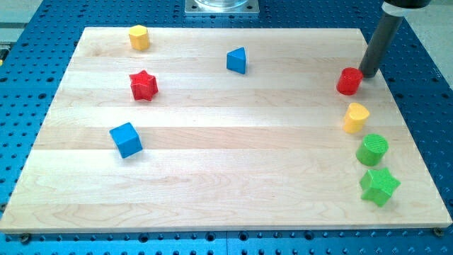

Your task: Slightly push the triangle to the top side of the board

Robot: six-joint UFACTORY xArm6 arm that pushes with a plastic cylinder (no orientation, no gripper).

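Note:
The blue triangle (237, 60) lies on the wooden board (226, 177), a little right of the middle near the view's top. My tip (369, 73) is at the view's far right, just right of and touching or nearly touching the red cylinder-like block (349, 81). The tip is far to the right of the triangle, almost level with it.
A yellow hexagon (139, 37) sits at the top left, a red star (144, 86) below it, a blue cube (126, 139) lower left. On the right, a yellow heart (356, 117), a green cylinder (371, 149) and a green star (379, 185) form a column.

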